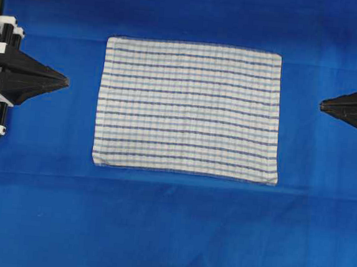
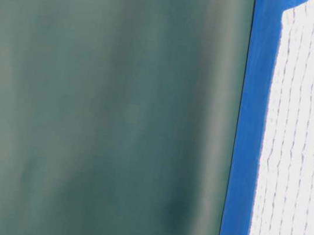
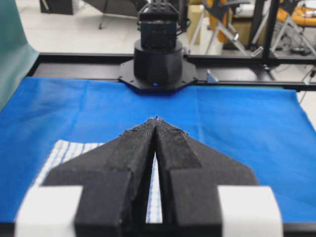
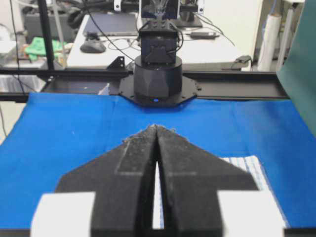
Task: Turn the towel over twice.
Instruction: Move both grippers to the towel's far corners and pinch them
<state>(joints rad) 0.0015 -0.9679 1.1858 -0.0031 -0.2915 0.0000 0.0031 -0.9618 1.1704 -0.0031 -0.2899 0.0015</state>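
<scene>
Left claw (image 1: 65, 82) noted with pads pressed together, nothing held; right claw (image 1: 322, 105) likewise closed and empty. Between the two tips, apart from both, the towel (image 1: 189, 108) is spread flat on the blue-clothed tabletop (image 1: 170, 233). Long axis runs claw to claw, stripes parallel to it, short edges facing each tip. Risks judged: cloth under the towel may be pinched along with an edge; a one-corner lift may fold or bunch the towel instead of turning it; flips may be miscounted.
</scene>
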